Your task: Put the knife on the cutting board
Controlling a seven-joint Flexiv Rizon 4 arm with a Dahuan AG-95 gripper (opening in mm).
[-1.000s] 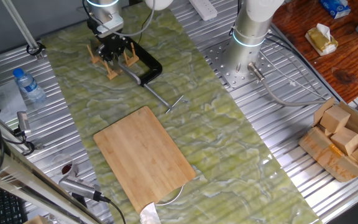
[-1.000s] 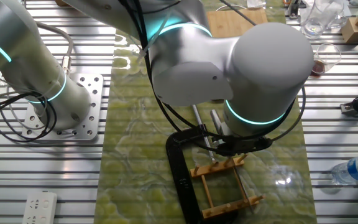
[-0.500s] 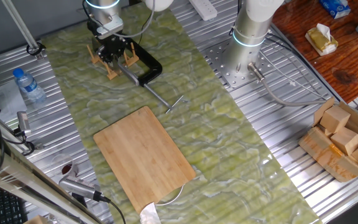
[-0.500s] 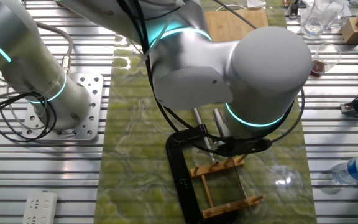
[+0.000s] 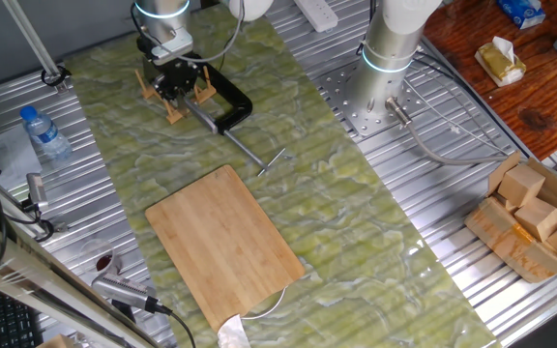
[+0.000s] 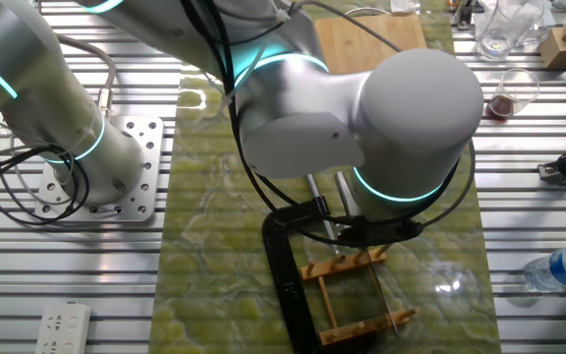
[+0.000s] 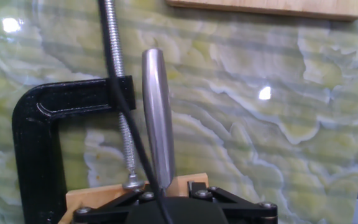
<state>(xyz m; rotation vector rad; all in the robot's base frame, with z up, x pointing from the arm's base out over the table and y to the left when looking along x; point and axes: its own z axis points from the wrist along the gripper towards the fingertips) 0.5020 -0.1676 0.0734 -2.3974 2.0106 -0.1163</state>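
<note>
Green marbled mat (image 5: 356, 208), light bamboo cutting board (image 5: 225, 244) at its near end.
My gripper (image 5: 174, 85) sits over the small wooden peg rack (image 6: 355, 295) beside the black C-clamp (image 7: 39, 137); slim silver knife handle (image 7: 157, 118) shows, grip unclear.

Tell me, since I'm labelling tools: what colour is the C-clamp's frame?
Black; the C-clamp shows best in the hand view.

Table mat (image 5: 356, 203): pale green, marbled with whitish veins; the cutting board (image 5: 224, 244) is light-brown bamboo with fine lengthwise grain. The C-clamp (image 7: 39, 146) is black with a silver threaded screw (image 7: 118, 87), the knife (image 7: 158, 118) handle is plain brushed silver, and the peg rack (image 6: 357, 295) is light wood. The arm (image 6: 362, 118) is white-grey with glowing cyan rings, and the water bottle (image 5: 44, 132) is clear with a blue cap.
</note>
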